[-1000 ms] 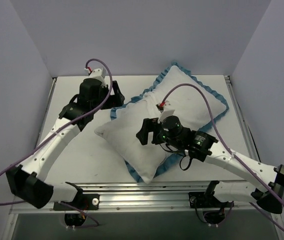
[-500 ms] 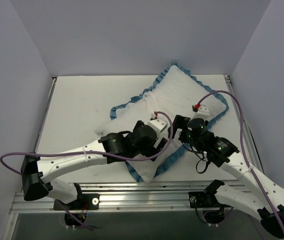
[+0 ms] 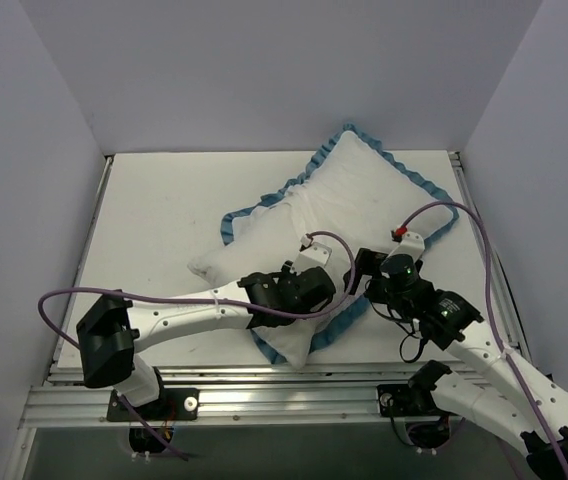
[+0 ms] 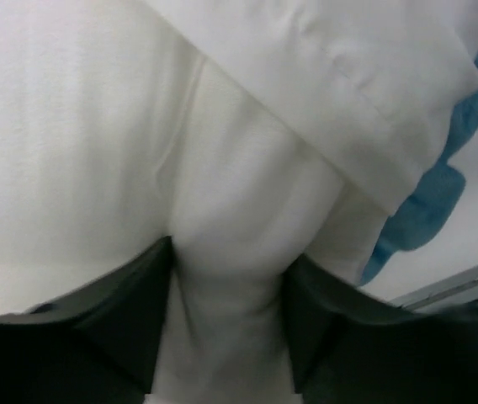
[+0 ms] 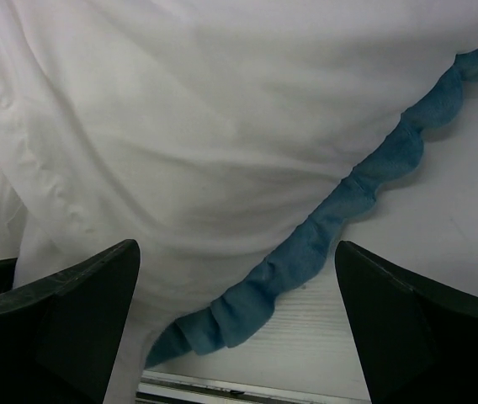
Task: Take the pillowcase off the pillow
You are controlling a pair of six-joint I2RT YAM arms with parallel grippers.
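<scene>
White arm links (image 3: pixel 189 315), black joints (image 3: pixel 109 340); purple cable (image 3: pixel 59 297) along each arm; red connector (image 3: pixel 400 233); black pincer fingers (image 4: pixel 125 332).

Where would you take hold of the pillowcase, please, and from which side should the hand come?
Grip the pillowcase by its ruffled blue edging along the near side, coming down from above with the right hand. There it lies flat on the table, beyond the plump pillow, so likely only cloth gets pinched.
</scene>
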